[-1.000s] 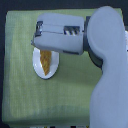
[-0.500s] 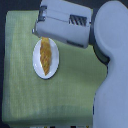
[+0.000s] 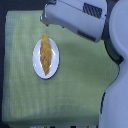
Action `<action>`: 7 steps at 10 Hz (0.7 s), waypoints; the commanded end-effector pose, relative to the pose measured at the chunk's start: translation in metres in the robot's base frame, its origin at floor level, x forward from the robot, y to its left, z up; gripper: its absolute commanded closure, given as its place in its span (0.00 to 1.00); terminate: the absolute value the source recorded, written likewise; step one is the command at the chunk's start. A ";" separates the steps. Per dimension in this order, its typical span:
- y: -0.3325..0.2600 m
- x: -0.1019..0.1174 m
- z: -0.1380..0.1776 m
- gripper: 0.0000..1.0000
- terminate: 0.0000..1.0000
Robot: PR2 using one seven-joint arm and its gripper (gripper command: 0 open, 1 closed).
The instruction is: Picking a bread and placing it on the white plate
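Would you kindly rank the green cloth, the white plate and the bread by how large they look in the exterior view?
1. The green cloth, largest by far.
2. The white plate, resting on the cloth.
3. The bread, lying with one tip just past the plate's rim, about as long as the plate.

arm [image 3: 80, 20]: pale grey-white, rounded casing | dark slatted vent on top

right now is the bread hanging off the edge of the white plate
Only slightly: the bread lies lengthwise down the middle of the white plate, with its upper pointed end just past the rim.
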 end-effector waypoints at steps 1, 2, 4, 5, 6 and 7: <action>-0.069 0.002 0.002 0.00 0.00; -0.090 0.005 -0.003 0.00 0.00; -0.132 0.019 -0.006 0.00 0.00; -0.140 0.021 -0.005 0.00 0.00; -0.157 0.024 -0.004 0.00 0.00; -0.175 0.022 -0.004 0.00 0.00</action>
